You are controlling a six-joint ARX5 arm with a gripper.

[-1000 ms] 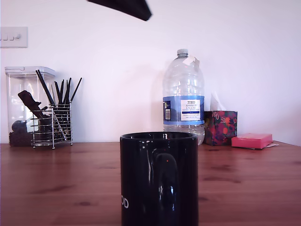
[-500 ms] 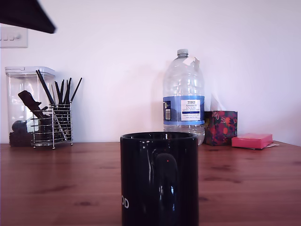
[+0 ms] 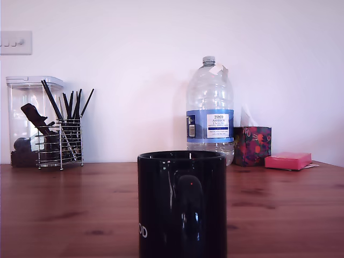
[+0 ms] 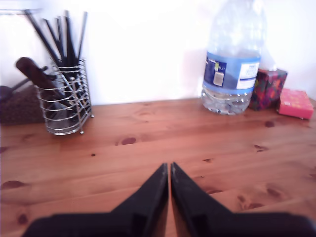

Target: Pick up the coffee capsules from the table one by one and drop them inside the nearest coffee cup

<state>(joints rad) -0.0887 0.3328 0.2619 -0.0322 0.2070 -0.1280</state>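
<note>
Black gripper (image 4: 170, 168) with its two fingers pressed together at the tips, holding nothing, above the bare wooden table (image 4: 163, 133). Nearest the exterior camera stands the coffee cup (image 3: 181, 203). Farther back: wire utensil holder (image 4: 66, 101), water bottle (image 4: 233, 59), pink box (image 4: 295, 103). No capsules visible.

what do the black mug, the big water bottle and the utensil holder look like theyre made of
The black mug looks like glazed ceramic: its glossy surface shows sharp bright reflections. The water bottle looks like thin clear plastic: you can see through it, it has moulded ridges and a paper label. The utensil holder is shiny metal wire, probably chromed steel, an open cage of thin rods.
</note>
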